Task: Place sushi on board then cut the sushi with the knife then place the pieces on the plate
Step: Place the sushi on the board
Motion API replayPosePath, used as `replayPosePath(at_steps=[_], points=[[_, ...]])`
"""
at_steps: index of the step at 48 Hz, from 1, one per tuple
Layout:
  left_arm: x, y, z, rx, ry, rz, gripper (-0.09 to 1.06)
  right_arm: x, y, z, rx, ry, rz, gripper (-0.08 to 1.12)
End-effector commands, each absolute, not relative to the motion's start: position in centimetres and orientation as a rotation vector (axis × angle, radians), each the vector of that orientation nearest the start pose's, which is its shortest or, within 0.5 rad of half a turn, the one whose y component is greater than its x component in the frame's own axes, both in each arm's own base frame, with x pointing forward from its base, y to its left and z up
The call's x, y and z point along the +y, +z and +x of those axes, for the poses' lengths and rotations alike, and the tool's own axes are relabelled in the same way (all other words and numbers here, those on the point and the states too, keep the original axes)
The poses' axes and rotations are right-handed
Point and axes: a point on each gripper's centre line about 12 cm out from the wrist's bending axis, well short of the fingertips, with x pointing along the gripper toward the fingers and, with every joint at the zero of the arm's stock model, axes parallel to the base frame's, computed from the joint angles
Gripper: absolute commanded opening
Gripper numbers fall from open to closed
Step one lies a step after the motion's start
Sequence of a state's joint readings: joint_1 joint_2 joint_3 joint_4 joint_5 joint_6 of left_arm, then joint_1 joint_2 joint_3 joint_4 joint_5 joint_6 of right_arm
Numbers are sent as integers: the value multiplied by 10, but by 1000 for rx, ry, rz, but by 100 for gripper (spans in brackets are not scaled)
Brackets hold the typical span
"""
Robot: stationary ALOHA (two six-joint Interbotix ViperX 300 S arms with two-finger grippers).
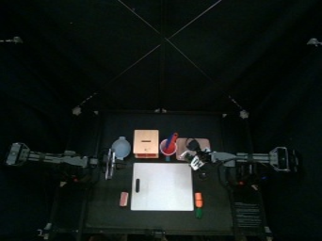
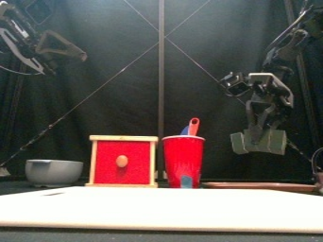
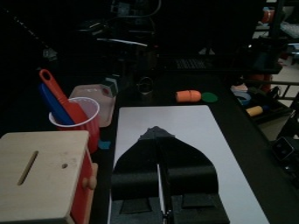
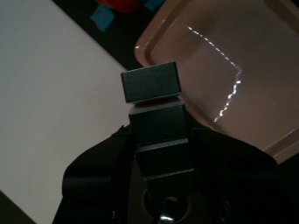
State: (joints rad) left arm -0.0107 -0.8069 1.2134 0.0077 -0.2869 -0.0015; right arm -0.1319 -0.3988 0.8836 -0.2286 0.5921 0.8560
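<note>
While the right gripper hangs in the air above the back right corner of the white cutting board, its two jaws are clamped tight on the sushi roll. The dark roll sticks out past the tips of the jaws. It is lifted up, and no part of it rests on the board. Below it are the edge of the board and the pink tray, which lies just beside that same corner. The left gripper is by the left side of the board and points across it. Its jaws are pressed together with nothing between them. Behind the board stand three things in a row: a blue-grey bowl, a wooden box with a red front, and a red cup. A blue knife pokes up out of the cup. A small orange toy lies just off the right side of the board.
</note>
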Motion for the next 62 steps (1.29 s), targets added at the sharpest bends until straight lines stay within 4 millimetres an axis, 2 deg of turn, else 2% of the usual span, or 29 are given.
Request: replayPosePath(at_steps=[1, 17, 33, 48, 62], points=[[-3, 251, 220, 103, -13, 6, -1, -33, 202, 267, 878, -564, 611, 60], [-1, 251, 220, 101, -3, -14, -1, 4, 200, 286, 853, -680, 763, 60], [1, 252, 220, 100, 9, -19, -1, 37, 199, 331, 863, -773, 838, 60], [8, 252, 220, 99, 41, -20, -1, 58, 174, 383, 848, -935, 918, 60], [11, 248, 219, 109, 53, -20, -1, 70, 181, 411, 810, -1102, 915, 60]])
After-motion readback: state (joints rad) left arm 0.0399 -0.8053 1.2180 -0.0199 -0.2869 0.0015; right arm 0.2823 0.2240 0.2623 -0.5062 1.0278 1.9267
